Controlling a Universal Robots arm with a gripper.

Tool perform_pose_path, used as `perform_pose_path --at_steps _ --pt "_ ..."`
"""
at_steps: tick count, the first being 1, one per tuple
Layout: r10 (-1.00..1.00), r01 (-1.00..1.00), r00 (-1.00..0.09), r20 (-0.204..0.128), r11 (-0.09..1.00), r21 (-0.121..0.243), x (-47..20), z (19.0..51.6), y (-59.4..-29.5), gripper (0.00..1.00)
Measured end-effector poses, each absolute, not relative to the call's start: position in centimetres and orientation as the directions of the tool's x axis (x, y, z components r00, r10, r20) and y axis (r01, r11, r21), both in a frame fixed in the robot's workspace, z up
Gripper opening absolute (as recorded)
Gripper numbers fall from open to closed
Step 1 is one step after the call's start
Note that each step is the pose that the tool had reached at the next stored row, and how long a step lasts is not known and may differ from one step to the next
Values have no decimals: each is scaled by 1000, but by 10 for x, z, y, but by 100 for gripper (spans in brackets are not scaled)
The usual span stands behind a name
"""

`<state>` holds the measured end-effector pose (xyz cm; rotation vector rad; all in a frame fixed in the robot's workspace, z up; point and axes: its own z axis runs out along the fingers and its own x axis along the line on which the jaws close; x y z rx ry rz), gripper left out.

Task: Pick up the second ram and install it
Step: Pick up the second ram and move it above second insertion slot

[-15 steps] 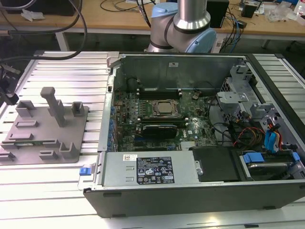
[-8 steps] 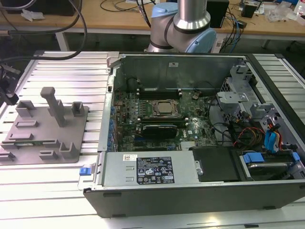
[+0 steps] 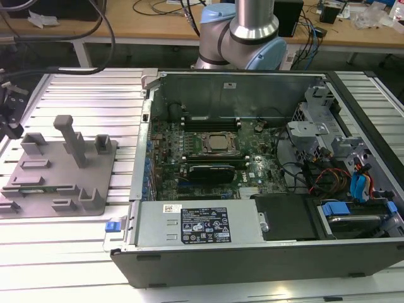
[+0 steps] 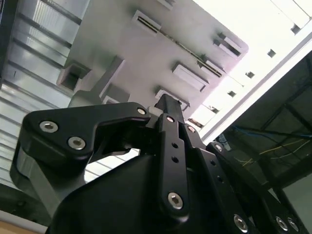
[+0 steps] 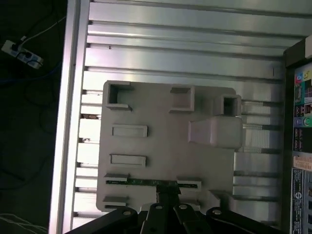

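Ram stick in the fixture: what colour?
The ram stick is dark green, edge-on in the grey fixture; best in the first wrist view.

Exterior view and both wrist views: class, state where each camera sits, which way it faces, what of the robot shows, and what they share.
Exterior view: off the arm, raised, looking down into the open black computer case; silver-and-blue arm base beyond it.
First wrist view: on the arm, facing down at the flat grey plastic fixture plate; black pincer at the long green ram stick.
Second wrist view: behind the pincer, looking obliquely along it at the plate.
Shared: all three show the plate.
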<state>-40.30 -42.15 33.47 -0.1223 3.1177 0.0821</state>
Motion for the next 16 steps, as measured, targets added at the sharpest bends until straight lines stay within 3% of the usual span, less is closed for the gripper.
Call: perform_pose_path --at_steps 16 --pt "-429 -429 -903 -22 902 52 -403 335 -422 8"
